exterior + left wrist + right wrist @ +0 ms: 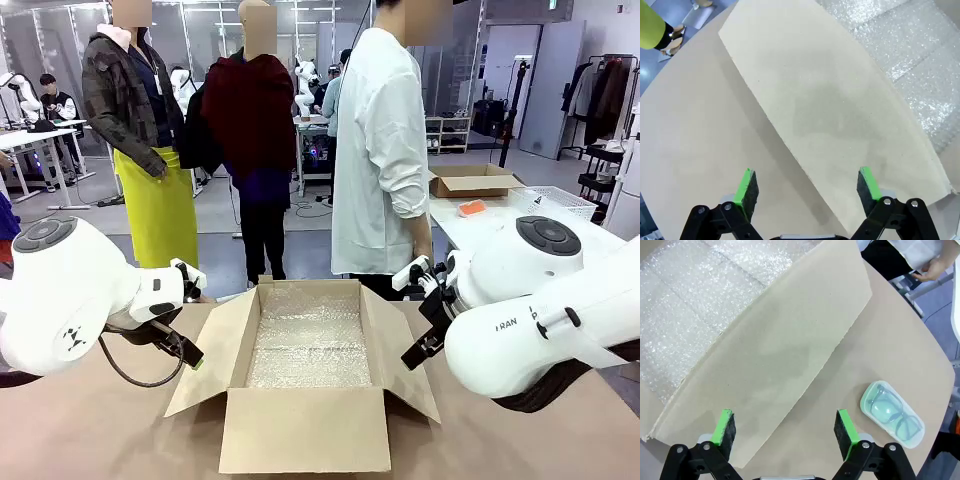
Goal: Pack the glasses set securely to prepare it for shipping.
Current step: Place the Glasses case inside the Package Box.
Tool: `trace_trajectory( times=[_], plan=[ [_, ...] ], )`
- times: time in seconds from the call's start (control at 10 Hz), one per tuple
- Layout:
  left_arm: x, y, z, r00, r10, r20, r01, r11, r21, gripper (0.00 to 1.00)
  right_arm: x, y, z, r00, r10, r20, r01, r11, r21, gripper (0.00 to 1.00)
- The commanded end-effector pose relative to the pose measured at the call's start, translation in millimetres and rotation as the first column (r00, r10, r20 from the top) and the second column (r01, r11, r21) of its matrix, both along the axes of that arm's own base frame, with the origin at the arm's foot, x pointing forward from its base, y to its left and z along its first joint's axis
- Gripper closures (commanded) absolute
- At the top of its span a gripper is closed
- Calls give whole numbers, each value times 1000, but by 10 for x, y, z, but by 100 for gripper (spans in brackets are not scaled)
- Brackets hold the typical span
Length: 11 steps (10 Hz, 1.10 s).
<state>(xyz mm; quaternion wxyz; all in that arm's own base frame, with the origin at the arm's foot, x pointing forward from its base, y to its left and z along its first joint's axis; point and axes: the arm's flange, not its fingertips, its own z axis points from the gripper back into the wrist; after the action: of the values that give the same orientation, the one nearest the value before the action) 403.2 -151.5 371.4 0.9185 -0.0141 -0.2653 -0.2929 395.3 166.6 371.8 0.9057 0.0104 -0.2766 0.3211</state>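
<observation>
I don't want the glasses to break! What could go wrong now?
The green case lies close to the edge of the table, so a clumsy push from the open right gripper might knock it off. The box flap sticks out under that gripper; catching it could shove the box.

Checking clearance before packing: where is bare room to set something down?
Free: the bubble wrap inside the cardboard box, and the table outside its left flap, under the left gripper. Tighter: table beyond the right flap, where the mint green case lies.
</observation>
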Motion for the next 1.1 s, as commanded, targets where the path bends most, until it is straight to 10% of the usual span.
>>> trace_trajectory(
  times=[0.0, 0.8, 1.0],
  plan=[
    [-1, -2, 0, 1000, 0, 0, 0, 1000, 0, 0, 0, 0, 0, 1000, 0, 0, 0, 1000, 0, 0],
    [-2, -6, 0, 1000, -1, 0, 1, 1000, 0, 0, 2, -3, 0, 1000, 0, 0, 0, 1000, -1, 0],
    [-274, 99, 557, 996, -91, -7, 91, 995, -30, 0, -93, -364, 459, 999, -31, 40, 32, 999, -20, 0]
  ],
)
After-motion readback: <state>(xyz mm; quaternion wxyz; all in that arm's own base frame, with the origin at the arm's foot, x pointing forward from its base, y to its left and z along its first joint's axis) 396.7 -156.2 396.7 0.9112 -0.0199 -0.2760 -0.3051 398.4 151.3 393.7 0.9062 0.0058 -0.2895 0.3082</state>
